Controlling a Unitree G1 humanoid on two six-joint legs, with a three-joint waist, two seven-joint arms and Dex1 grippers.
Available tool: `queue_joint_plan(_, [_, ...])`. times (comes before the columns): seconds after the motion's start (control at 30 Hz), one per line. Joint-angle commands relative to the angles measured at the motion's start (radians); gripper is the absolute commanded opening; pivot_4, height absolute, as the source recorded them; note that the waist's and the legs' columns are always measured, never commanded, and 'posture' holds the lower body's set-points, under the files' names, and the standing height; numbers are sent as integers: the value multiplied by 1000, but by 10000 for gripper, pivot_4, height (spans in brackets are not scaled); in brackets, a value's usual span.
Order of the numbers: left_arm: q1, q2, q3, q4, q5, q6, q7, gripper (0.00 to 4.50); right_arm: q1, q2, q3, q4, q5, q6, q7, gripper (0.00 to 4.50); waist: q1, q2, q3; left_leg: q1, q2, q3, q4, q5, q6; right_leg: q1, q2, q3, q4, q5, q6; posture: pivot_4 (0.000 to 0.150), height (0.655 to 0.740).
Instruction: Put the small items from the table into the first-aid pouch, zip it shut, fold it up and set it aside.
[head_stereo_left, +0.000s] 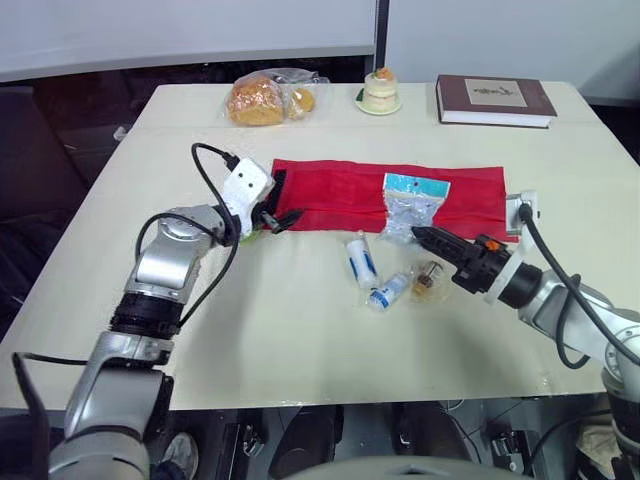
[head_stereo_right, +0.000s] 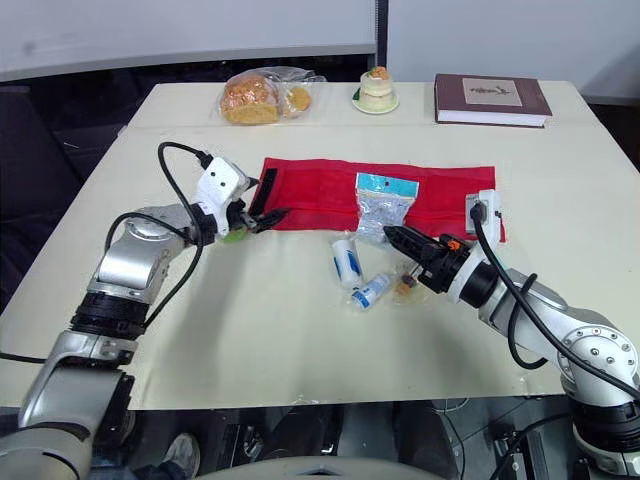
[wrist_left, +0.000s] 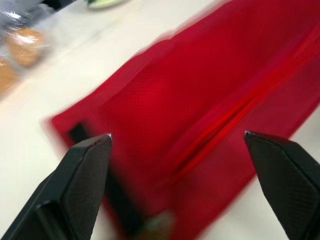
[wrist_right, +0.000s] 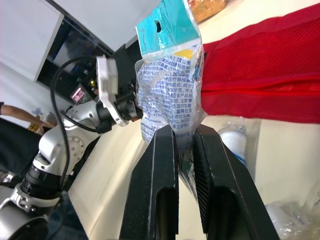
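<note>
Cream tabletop (head_stereo_left: 300, 340) carries our red first-aid pouch (head_stereo_left: 340, 195), lying flat. We judge the right end effector (wrist_right: 184, 134), clamped on a teal-topped packet (wrist_right: 170, 90) at the pouch's near edge, is loading it. The left end effector (head_stereo_left: 280, 203), fingers (wrist_left: 85, 165) wide apart, frames the pouch's left end. Two white-and-blue items (head_stereo_left: 360, 258) wait nearby.

The two eye views look from the head, forward and down over the whole table (head_stereo_left: 300, 330), and share almost the same scene, from the red pouch (head_stereo_left: 340, 195) to the book (head_stereo_left: 495, 100) at the far edge. The left wrist view is very near one end of the pouch; the right wrist view looks low across the table, past a bagged packet (wrist_right: 170, 95) close before it, toward the left arm (wrist_right: 52, 147) and the same pouch.
</note>
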Motion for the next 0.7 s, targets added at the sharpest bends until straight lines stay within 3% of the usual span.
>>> queue_joint_plan(0.03, [-70,5,-18,101,115,-171,19,44765,-3,-2,-36,-35,1,-20,1,0,3,0,0,-1,0,-1,1,0,0,0,0,-1,0,0,0,1500,7289])
queue_joint_plan(0.23, [-182,4,-133,324,351,-396,81,44765,-3,-2,-39,-34,-6,-26,-5,0,4,-1,0,-4,-1,-2,2,0,0,-3,0,-1,0,2,3,1500,7289])
queue_joint_plan(0.47, [-235,-54,-124,415,336,-464,-15,44765,-3,-7,-46,-37,-11,-26,-14,0,-7,-1,0,-5,-1,-1,2,0,1,-4,0,-4,1,2,4,1500,7289])
queue_joint_plan(0.7, [-326,-69,-179,551,520,-488,215,44765,1,7,-46,-47,-21,-35,-29,0,-7,-1,0,-5,-1,-1,3,0,1,-4,2,-4,2,3,4,1500,7289])
